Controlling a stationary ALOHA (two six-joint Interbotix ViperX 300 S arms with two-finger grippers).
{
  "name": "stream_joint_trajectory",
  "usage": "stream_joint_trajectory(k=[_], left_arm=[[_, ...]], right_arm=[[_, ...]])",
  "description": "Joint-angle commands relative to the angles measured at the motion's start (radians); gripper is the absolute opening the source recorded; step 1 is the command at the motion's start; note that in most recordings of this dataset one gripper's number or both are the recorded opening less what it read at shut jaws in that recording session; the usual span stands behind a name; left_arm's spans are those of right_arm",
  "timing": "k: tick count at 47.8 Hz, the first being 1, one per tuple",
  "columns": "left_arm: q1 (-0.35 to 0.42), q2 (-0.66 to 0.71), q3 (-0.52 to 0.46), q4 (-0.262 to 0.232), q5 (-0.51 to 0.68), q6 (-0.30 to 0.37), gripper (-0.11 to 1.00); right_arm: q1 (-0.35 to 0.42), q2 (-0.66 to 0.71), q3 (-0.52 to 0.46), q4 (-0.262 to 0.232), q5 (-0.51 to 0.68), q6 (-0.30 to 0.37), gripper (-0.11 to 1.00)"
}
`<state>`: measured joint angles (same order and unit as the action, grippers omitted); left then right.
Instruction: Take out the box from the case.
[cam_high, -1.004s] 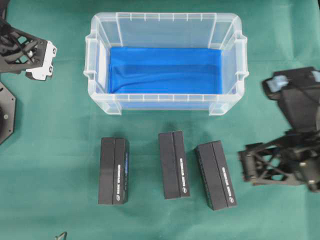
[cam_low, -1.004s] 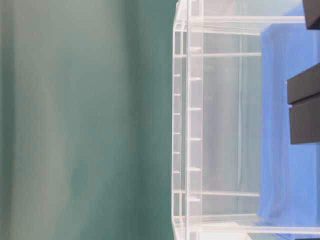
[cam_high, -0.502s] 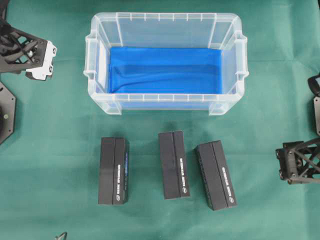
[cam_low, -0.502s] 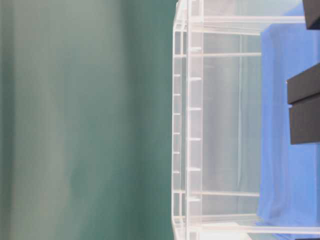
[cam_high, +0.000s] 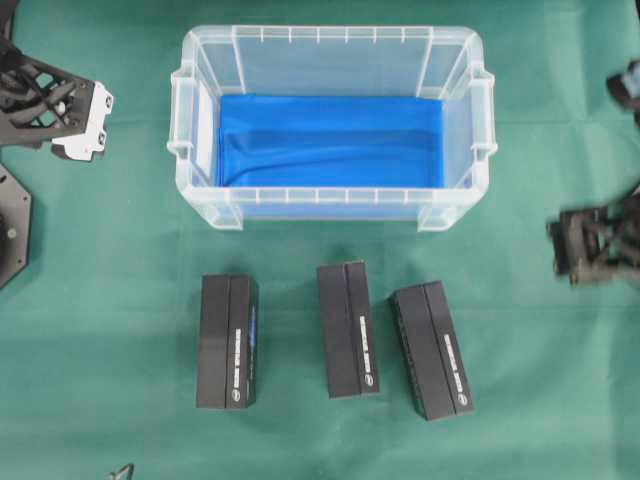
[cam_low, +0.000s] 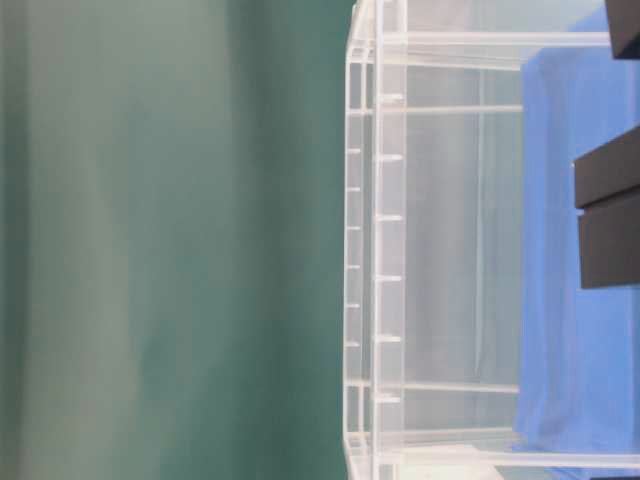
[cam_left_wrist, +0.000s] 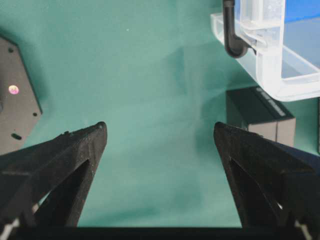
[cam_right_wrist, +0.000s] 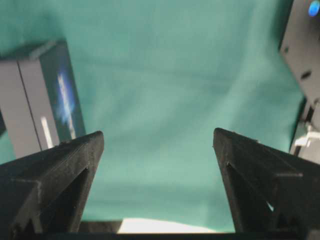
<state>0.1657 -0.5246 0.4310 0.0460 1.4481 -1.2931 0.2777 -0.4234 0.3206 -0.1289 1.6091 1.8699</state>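
Case (cam_high: 200, 120) is sitting on the green bench (cam_high: 120, 260) holding only its blue liner (cam_high: 330, 140), three black boxes (cam_high: 347, 330) are lying just outside, both arms' fingers (cam_left_wrist: 75, 150) are gaping, released.

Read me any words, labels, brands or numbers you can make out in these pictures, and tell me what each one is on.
No text can be read.
Left black box: white print along its side, too small.
Middle black box: same, too small.
Right black box: same, too small.
Right wrist view: print blurred.
Case: no markings visible.
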Motion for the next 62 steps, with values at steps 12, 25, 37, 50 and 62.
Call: stream_joint_trajectory(k=[12, 25, 37, 50, 62], left_arm=[[-0.003, -0.006, -0.020, 0.003, -0.002, -0.011, 0.96], [-0.003, -0.008, -0.018, 0.003, -0.002, -0.011, 0.96], [-0.003, -0.009, -0.018, 0.003, 0.000, -0.012, 0.96], [-0.003, -0.009, -0.018, 0.003, 0.000, -0.012, 0.96], [-0.003, -0.009, -0.018, 0.003, 0.000, -0.014, 0.96]], right_arm=[[-0.221, -0.037, 0.002, 0.000, -0.002, -0.218, 0.88], [-0.383, -0.038, -0.002, 0.002, -0.002, -0.385, 0.88], [-0.483, -0.038, -0.005, 0.002, -0.003, -0.479, 0.88], [-0.497, -0.038, -0.002, 0.012, -0.002, -0.491, 0.88], [-0.497, -0.038, -0.002, 0.012, -0.005, -0.489, 0.88]])
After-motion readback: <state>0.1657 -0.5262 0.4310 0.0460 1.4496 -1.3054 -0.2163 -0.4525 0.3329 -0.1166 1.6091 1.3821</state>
